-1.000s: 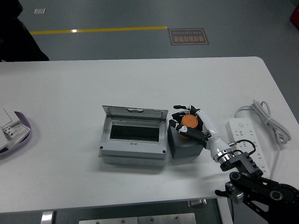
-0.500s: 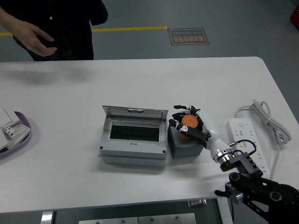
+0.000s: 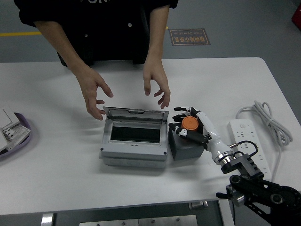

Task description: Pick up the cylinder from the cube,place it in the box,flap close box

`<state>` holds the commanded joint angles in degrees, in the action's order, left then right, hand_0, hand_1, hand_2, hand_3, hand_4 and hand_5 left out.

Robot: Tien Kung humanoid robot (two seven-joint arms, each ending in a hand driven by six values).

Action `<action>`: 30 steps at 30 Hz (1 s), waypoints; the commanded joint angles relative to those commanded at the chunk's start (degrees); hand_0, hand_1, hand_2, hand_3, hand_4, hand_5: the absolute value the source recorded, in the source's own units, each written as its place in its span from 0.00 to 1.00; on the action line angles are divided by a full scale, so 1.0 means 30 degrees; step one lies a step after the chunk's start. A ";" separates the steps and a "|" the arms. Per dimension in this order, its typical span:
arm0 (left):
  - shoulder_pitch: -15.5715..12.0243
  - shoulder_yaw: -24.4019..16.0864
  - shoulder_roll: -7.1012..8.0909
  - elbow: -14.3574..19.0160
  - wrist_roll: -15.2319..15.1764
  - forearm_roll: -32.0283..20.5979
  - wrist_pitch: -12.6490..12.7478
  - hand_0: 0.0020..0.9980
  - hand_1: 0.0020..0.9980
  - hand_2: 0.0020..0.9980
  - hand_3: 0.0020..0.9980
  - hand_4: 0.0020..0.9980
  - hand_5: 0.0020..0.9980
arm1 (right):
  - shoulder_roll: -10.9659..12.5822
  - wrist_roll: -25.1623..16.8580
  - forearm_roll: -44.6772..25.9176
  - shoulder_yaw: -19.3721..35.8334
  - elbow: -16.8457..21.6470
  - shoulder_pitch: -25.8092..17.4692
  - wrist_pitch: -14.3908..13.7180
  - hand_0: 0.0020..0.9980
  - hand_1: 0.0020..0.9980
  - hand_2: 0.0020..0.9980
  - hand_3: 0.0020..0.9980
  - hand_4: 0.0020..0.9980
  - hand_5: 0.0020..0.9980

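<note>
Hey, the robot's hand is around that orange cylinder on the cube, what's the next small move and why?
Probably lift the orange cylinder straight up off the dark cube. The right hand already has its fingers curled around it, yet it sits on the cube, and the grey box beside it is open. A person's hands hover over the box lid, so go slowly.

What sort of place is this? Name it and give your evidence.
Probably a robotics lab or workshop test area. A white table stands on a grey floor marked with a yellow line, a grey enclosure box and a power strip lie on it, and a person's hands reach in opposite the robot.
</note>
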<state>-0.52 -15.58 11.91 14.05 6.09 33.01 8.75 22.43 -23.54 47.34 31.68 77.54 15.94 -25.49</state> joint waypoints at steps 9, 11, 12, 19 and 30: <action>0.0029 0.0039 -0.0003 -0.0003 -0.0040 -0.0042 0.0014 0.51 0.55 0.56 0.60 0.71 0.13 | -0.0007 0.0149 0.0079 0.0034 0.0029 0.0010 0.0054 0.66 0.57 0.51 0.59 0.00 0.00; 0.0028 0.0041 -0.0007 -0.0002 -0.0042 -0.0044 0.0016 0.51 0.55 0.56 0.60 0.71 0.13 | -0.0013 0.0167 0.0072 0.0055 0.0045 0.0014 0.0079 0.66 0.57 0.51 0.59 0.00 0.00; 0.0028 0.0042 -0.0009 -0.0002 -0.0042 -0.0045 0.0017 0.51 0.55 0.56 0.60 0.71 0.13 | -0.0014 0.0159 0.0060 0.0068 0.0057 0.0014 0.0067 0.66 0.57 0.51 0.59 0.00 0.00; 0.0019 0.0179 -0.0022 0.0011 -0.0118 -0.0222 0.0038 0.51 0.55 0.56 0.60 0.71 0.13 | -0.0044 -0.0316 -0.0219 0.0327 0.0134 0.0048 -0.0385 0.59 0.54 0.49 0.52 0.00 0.00; -0.0039 0.0124 -0.0069 0.0013 -0.0108 -0.0222 0.0047 0.51 0.55 0.56 0.60 0.72 0.13 | -0.0162 -0.0507 0.0490 0.0950 0.1608 0.0423 -0.2116 0.46 0.42 0.45 0.32 0.00 0.00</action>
<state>-0.64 -15.21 11.70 14.08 5.76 32.35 8.89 21.95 -25.06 48.81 34.53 82.36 17.21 -31.84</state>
